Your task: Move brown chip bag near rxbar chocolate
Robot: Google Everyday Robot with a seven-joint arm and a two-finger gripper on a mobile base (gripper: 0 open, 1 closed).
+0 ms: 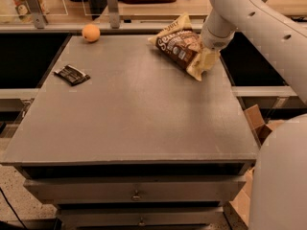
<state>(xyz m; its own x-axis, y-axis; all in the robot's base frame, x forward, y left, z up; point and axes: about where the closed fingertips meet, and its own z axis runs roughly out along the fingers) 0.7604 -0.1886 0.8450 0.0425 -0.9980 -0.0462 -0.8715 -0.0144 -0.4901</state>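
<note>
The brown chip bag (178, 46) sits at the far right of the grey table, cream at its edges with a dark brown middle and white lettering. My gripper (205, 60) comes down from the white arm at the right and is closing on the bag's right end. The rxbar chocolate (72, 74) is a small dark flat bar lying near the table's left edge, far from the bag.
An orange fruit (90, 32) sits at the table's back left corner. The grey table (139, 119) has drawers below its front edge. Shelving with posts runs behind it. A cardboard box (259, 123) stands on the floor at the right.
</note>
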